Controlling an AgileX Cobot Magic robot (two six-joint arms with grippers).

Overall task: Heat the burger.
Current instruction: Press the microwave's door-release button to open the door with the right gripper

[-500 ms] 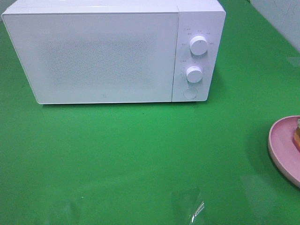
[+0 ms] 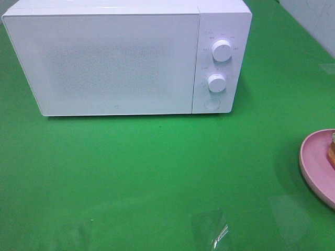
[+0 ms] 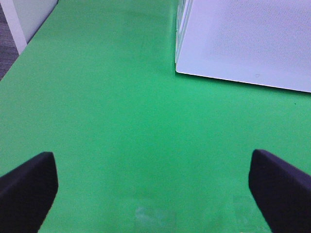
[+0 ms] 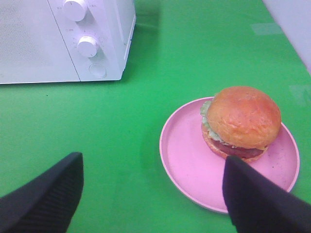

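Nothing is shifting since the moment before: the white microwave point(image 2: 115, 63), door shut, and the pink plate point(image 2: 313, 157) are staying put on the green tabletop point(image 2: 157, 172). The burger point(image 4: 241, 122) is sitting on that plate, off-centre, its glossy golden bun doming over ruffled green lettuce. The left fingers point(image 3: 29, 187) and right fingers point(image 4: 48, 194) are both standing wide, holding nothing.

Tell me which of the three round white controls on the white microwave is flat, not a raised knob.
The lowest one, the flat round button; the upper knob and middle knob above it stick out.
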